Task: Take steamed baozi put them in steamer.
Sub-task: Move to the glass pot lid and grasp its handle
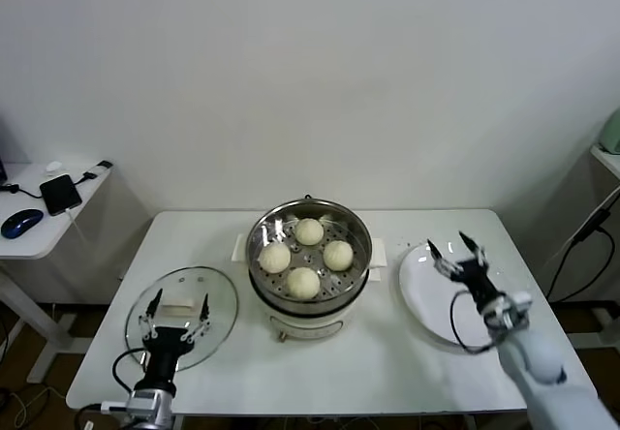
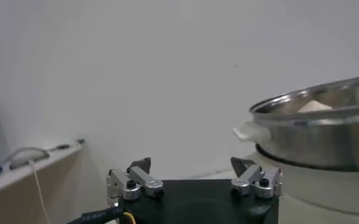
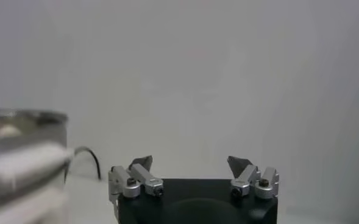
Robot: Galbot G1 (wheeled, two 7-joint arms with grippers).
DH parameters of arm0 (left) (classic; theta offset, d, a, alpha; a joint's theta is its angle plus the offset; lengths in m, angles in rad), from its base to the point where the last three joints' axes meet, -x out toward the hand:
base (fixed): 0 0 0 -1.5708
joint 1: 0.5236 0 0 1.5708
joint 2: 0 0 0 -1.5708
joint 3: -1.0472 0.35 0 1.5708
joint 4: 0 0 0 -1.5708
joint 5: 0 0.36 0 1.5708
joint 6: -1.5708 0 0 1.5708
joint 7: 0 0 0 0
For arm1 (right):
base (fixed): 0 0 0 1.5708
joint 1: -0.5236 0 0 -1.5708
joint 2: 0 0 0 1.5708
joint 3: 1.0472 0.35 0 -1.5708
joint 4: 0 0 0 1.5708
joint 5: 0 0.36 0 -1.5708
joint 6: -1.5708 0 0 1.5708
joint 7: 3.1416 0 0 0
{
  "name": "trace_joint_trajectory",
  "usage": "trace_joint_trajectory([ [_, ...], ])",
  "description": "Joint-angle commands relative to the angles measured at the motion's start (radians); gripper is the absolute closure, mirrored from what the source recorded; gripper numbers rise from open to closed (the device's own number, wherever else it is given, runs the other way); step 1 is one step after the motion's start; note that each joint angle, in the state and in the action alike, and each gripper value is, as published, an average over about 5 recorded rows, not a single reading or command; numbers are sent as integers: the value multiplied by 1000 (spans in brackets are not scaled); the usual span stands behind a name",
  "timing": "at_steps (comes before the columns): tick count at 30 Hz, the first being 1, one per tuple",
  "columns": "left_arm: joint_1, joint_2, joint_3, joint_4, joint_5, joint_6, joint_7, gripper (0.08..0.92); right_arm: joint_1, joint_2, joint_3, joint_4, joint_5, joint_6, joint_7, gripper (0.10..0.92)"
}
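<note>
- At the middle of the white rectangular counter (image 1: 387, 353) we see the round steel steamer on its cream base (image 1: 308, 304).
- Four cream-white round steamed baozi (image 1: 303, 282) lie in the steamer, on its perforated tray.
- Left of the steamer lies the round glass lid (image 1: 218, 294), with the left claw (image 1: 176, 306) spread above it.
- Right of the steamer lies the flat white plate (image 1: 421, 290), with the right claw (image 1: 457, 248) spread over it.
- A white side desk (image 1: 39, 241) stands far left.

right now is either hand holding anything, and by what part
Nothing is held. The left hand is open over the glass lid; the right hand is open over the plate.
</note>
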Motion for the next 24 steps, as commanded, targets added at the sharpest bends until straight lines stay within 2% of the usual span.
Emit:
trace_joint_trajectory([
  [1, -7, 16, -9, 72, 310, -85, -129, 177, -275, 240, 224, -28, -120, 149, 21, 203],
  [4, -13, 37, -30, 135, 659, -108, -282, 177, -275, 259, 218, -13, -143, 119, 42, 203],
  [7, -13, 74, -41, 198, 892, -111, -355, 177, -270, 269, 217, 7, -160, 73, 58, 203],
  [13, -18, 129, -37, 310, 1102, -11, -319, 177, -264, 277, 213, 35, -202, 18, 73, 203],
  [24, -96, 100, -24, 385, 1178, 137, -324, 177, -267, 284, 217, 62, -217, 2, 89, 203],
])
